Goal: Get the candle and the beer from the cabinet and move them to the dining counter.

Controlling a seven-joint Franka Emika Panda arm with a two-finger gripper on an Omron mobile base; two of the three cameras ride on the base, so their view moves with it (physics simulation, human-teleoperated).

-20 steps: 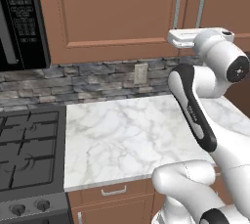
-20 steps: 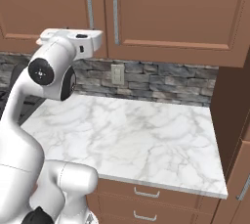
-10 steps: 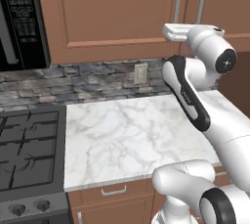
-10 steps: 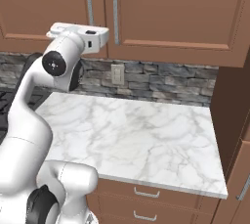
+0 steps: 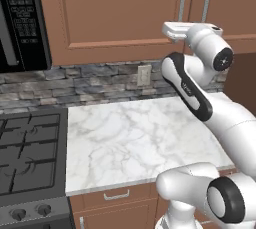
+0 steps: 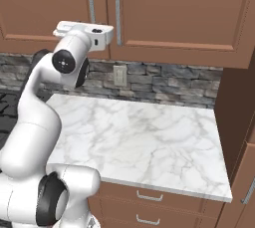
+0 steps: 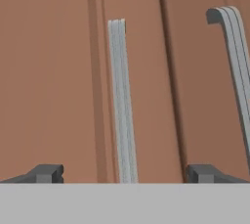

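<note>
The end effector is standing wide open and holding nothing, its two dark fingertips showing at the bottom of the hand view on either side of a silver bar handle. The cabinet is filling the upper part of both base views with its doors closed, the white hand raised in front of its lower edge above the marble desk. A second bar handle is curving down the hand view's upper right.

The table is a white marble top with grey veining — it runs from the black gas stove on one side to a tall brown panel on the other. Its surface meets a grey stone backsplash at the rear — brown drawers sit under its front edge.
</note>
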